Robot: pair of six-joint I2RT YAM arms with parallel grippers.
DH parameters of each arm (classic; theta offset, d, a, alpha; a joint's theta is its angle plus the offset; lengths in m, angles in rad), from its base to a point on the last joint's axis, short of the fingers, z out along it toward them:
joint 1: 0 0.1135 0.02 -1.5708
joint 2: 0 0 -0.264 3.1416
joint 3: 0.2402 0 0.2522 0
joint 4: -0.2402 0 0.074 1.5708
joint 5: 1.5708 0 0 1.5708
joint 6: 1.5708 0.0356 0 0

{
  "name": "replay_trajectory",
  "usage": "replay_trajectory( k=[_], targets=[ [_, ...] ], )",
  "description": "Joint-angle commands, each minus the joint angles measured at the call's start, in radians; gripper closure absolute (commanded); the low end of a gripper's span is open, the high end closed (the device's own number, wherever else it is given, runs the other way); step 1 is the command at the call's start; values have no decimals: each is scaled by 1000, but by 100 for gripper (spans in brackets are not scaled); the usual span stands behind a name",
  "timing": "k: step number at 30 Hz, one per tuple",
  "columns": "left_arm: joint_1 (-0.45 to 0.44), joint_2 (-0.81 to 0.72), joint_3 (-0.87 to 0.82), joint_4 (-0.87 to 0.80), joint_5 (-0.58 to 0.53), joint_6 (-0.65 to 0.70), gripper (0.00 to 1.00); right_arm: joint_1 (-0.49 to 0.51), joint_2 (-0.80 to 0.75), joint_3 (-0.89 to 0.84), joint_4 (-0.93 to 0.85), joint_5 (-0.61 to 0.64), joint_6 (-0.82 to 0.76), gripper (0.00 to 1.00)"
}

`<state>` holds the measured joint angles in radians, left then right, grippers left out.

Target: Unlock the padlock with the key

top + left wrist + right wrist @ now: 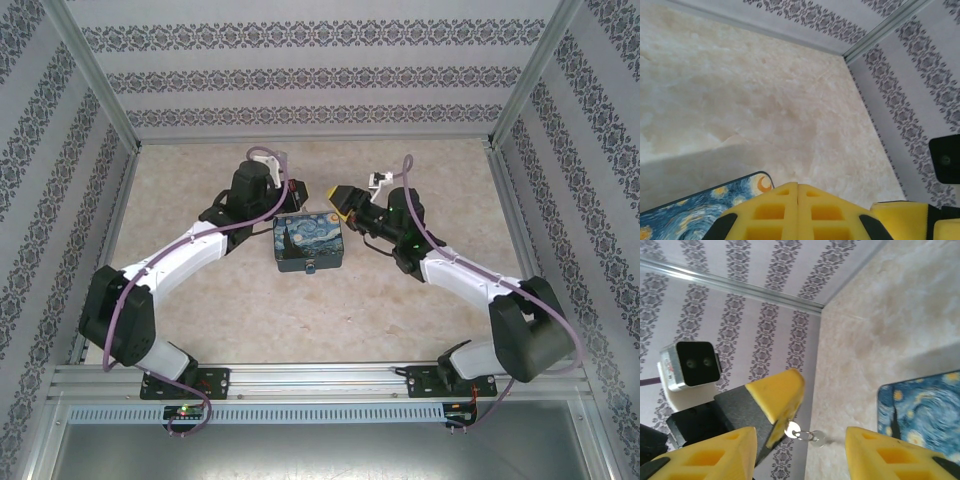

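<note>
Protruding from left fingers [781, 390] — key [792, 430], apparently pinched

shiny metal key [792, 430]; glossy painted tin [925, 410]; matt mottled table [880, 315]

Two claws, the left claw [797, 187] and the right claw [801, 440], one tin [310, 240], one padlock [312, 268], one key [792, 430].

No legible txt, nos., brand names or signs in any view. Tin lid [310, 240] carried just a painted night sky w/ stars & crescent moon, no lettering. Wallpaper [300, 80] had ornamental stripes, not writing.
</note>
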<state>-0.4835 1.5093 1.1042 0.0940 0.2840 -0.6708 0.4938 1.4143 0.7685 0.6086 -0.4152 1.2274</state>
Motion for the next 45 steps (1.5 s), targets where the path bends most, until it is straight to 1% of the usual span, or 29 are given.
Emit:
replay_trajectory(
  k=[1, 6, 9, 22, 36, 45],
  targets=[
    [-5, -40, -28, 176, 16, -124, 100, 24, 51, 22, 200, 47, 12, 53],
    [-5, -40, -64, 277, 20, -238, 100, 34, 161, -18, 468, 77, 121, 58],
    [-4, -36, -70, 308, 22, -271, 100, 41, 213, -15, 546, 84, 157, 60],
    [-5, -25, -80, 352, 5, -324, 100, 72, 271, 1, 612, 91, 183, 64],
    [-4, -9, -85, 372, 1, -352, 100, 88, 364, 17, 766, 96, 259, 68],
    [-5, -18, -103, 375, 0, -346, 100, 61, 322, -19, 757, 125, 257, 70]
  ],
)
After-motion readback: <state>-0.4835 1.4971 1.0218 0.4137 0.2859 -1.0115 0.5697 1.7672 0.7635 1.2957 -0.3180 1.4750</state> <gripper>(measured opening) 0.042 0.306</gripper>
